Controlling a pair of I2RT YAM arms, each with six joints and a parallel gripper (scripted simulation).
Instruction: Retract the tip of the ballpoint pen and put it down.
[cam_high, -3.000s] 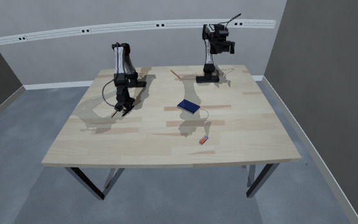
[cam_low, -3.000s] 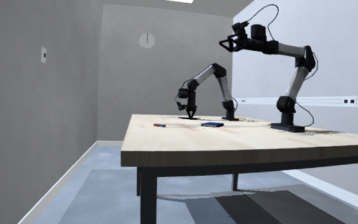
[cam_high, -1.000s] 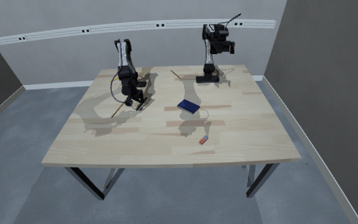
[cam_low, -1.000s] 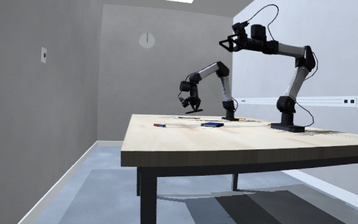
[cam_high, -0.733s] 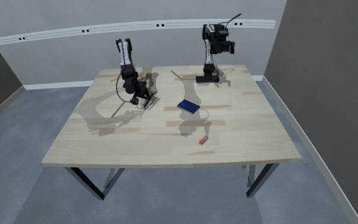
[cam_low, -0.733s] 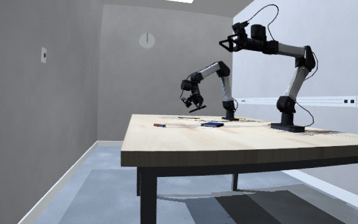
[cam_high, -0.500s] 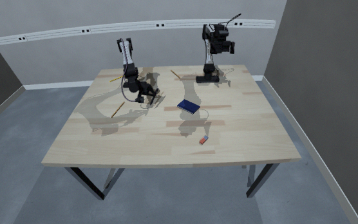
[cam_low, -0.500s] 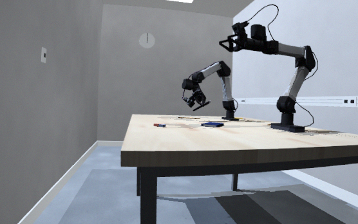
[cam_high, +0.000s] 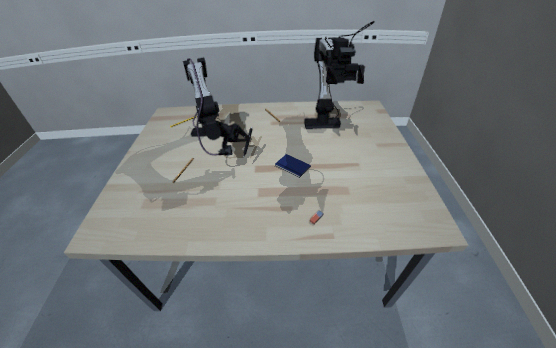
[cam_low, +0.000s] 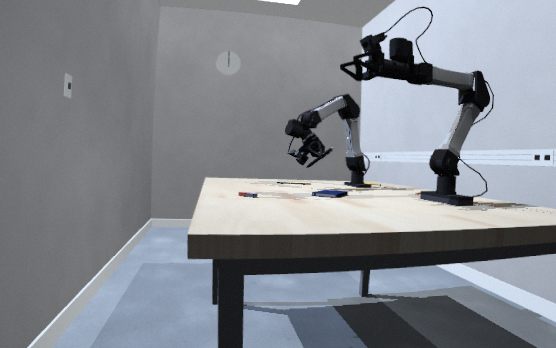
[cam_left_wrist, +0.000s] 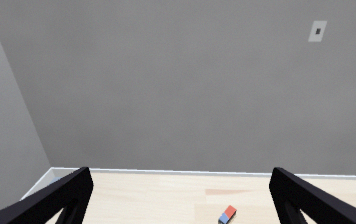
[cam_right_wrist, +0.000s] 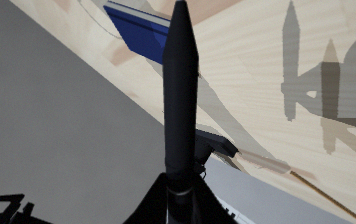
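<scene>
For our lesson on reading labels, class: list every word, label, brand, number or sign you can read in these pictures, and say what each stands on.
Nothing can be read in these pictures.
Black pen: no lettering shows on the side in view.
Blue book: no title can be made out.
Eraser: red and blue; any print is too small.
Wall clock: no numerals can be made out.

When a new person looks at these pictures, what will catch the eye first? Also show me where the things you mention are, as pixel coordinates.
Probably the two black-and-grey arms at the table's back edge, with the left arm's open hand (cam_high: 361, 74) (cam_low: 345, 71) (cam_left_wrist: 181, 172) raised high. Next, the dark pen (cam_right_wrist: 181, 95) in the right hand (cam_right_wrist: 179, 181), then the blue book (cam_high: 293, 165) (cam_low: 330, 193) (cam_right_wrist: 140, 35) near the table's middle.
</scene>
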